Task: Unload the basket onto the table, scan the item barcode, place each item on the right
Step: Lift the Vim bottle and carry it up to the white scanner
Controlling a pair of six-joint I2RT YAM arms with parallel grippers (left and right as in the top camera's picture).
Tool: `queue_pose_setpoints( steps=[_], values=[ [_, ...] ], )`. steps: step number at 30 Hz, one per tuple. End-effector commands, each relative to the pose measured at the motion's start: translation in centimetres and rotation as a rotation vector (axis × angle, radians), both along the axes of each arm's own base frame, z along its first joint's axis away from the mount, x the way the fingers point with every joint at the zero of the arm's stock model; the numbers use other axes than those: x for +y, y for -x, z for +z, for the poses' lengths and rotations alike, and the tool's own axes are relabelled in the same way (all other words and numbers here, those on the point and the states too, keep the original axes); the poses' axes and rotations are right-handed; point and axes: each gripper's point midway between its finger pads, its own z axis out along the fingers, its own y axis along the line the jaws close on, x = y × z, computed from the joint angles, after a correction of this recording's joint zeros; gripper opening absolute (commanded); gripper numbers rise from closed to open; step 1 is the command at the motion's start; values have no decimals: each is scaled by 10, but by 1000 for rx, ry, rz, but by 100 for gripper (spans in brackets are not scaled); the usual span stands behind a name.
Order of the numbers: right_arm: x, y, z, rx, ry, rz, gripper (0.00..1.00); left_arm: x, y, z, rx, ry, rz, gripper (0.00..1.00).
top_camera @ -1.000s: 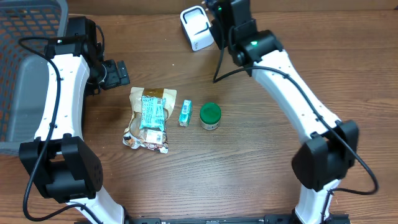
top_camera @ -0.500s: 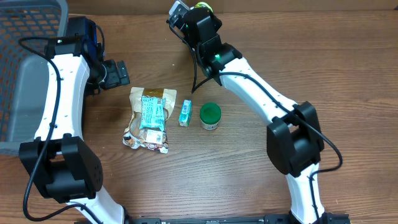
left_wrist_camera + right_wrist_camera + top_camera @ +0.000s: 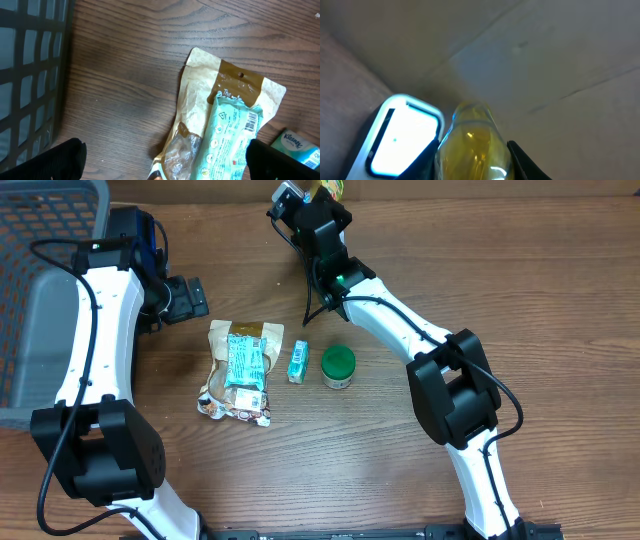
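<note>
From above, the right arm has moved a little to the left within the last second. Its elbow has folded in, and its wrist now lies over the scanner (image 3: 286,194), which sat in plain sight a moment ago. Only a pale sliver of the scanner now peeks out at the wrist's right side. The right gripper (image 3: 318,200) sits right there, with a bit of yellow showing just past it: the yellow bottle (image 3: 331,188), as I take it to be.

Nothing else has stirred. The left gripper (image 3: 192,298) hangs spread wide and empty near the basket (image 3: 40,220). The snack pouch (image 3: 240,370), the tissue pack (image 3: 298,363) and the green-lidded jar (image 3: 338,366) lie in their same row on the table (image 3: 560,330).

The left wrist camera shows its two fingertips far apart at the bottom corners, gripping nothing. The pouch and a corner of the tissue pack are on the wood below, with the basket mesh off to the left.

The right wrist camera shows the dark fingers clamped on either side of the yellow bottle. The scanner's lit window is just left of it, very close. I cannot tell whether they touch.

To my eye, the item has been brought up to the reader and the scan is at hand. No barcode shows, so I cannot say whether it faces the window. A small turn of the wrist may still be needed.
</note>
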Motion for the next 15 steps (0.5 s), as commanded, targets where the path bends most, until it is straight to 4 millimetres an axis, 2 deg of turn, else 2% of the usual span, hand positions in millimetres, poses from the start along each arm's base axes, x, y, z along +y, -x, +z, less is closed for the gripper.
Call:
queue_pose_setpoints(
  steps=[1,11,15],
  values=[
    [-2,-4,24,-60,-32,-11,4,-4,1,1,-2,4,-23,100],
    [1,-7,-8,-16,-4,-8,4,-4,1,1,-1,4,-23,100],
    [1,-7,-13,-5,2,-8,4,-4,1,1,-2,4,-23,99]
  ],
)
